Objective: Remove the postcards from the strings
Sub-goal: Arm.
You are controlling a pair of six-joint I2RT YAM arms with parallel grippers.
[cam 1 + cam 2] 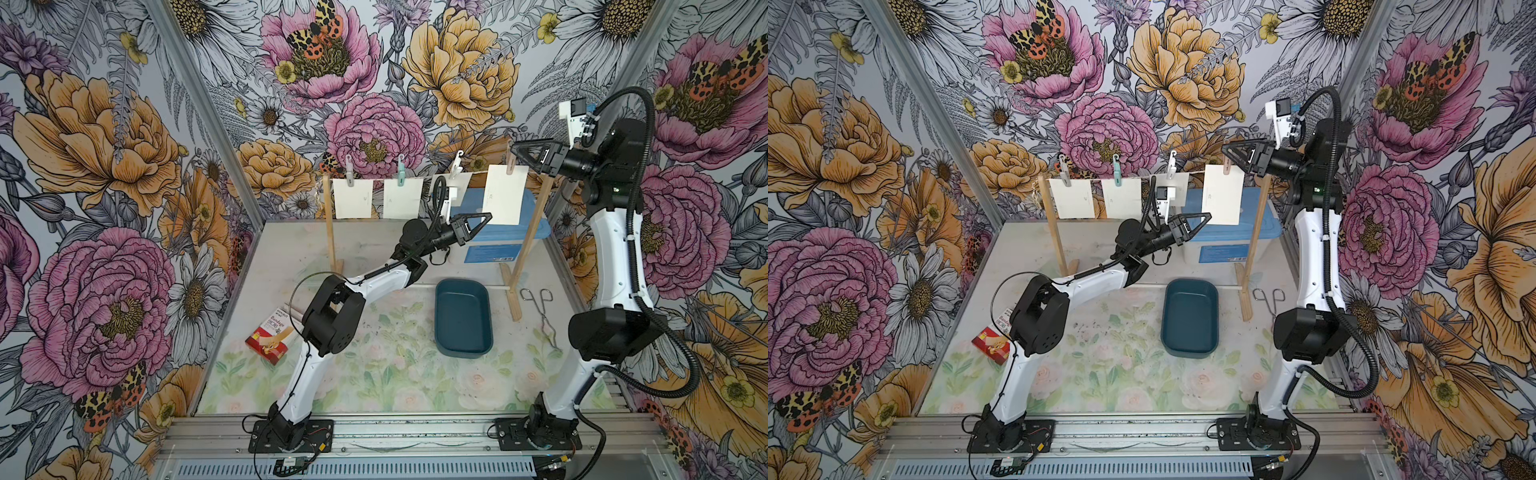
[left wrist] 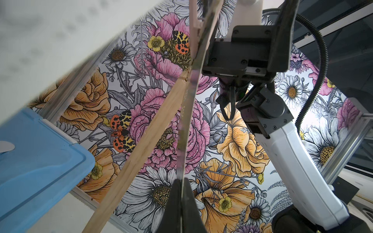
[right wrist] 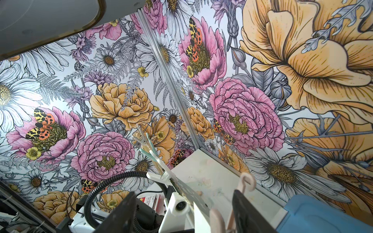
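Cream postcards (image 1: pixel 352 198), four, hang pegged along the string (image 1: pixel 377 180) between two wooden posts (image 1: pixel 330 224) at the worktop's (image 1: pixel 374 374) 12 o'clock edge. Rightmost postcard (image 1: pixel 505 195), toward 1 o'clock: left gripper (image 1: pixel 487 217) clenched on its lower corner; wrist view shows the card edge-on between the fingers (image 2: pixel 173 205). Right gripper (image 1: pixel 515 150) at its pink peg (image 3: pixel 246 182), jaws spread apart, the peg between them. Teal tray (image 1: pixel 463 354) at centre. Metal tongs (image 1: pixel 540 311) at 3 o'clock, bandage box (image 1: pixel 270 340) at 9 o'clock.
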